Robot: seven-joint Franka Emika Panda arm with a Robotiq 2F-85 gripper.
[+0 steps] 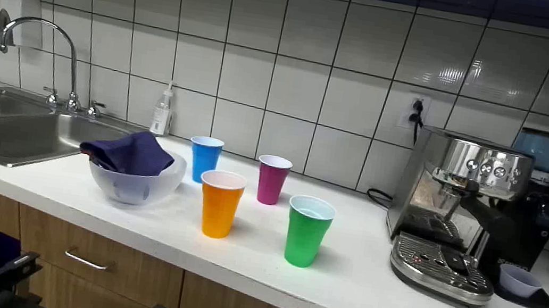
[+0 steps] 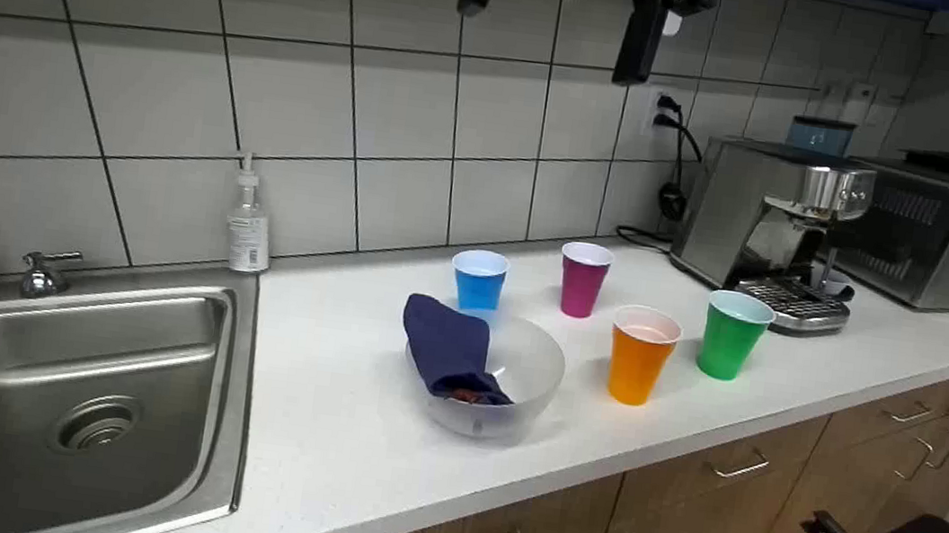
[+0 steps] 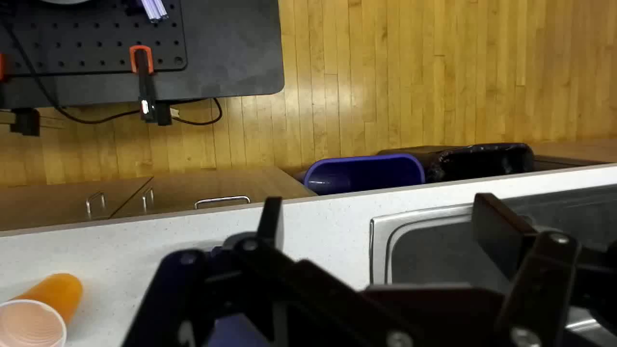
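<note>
My gripper (image 2: 551,42) hangs high above the counter, open, with nothing between its fingers. In the wrist view, the gripper (image 3: 380,206) has its fingers wide apart, counter and sink showing between them. A dark blue cloth (image 2: 447,345) is bunched in a translucent bowl (image 2: 535,374), draped over its rim; something reddish-brown peeks out beneath it. Beside the bowl stand upright cups: blue (image 1: 204,161), magenta (image 1: 271,181), orange (image 1: 220,208) and green (image 1: 306,236). The orange cup (image 3: 60,295) also appears at lower left of the wrist view.
A steel sink (image 2: 237,391) with a faucet (image 1: 72,61) adjoins the bowl's side. A soap bottle (image 2: 249,225) stands by the tiled wall. An espresso machine (image 1: 466,165), grinder (image 1: 533,222) and microwave (image 2: 930,241) occupy the far end. Below the counter's edge is a blue bin (image 3: 364,173).
</note>
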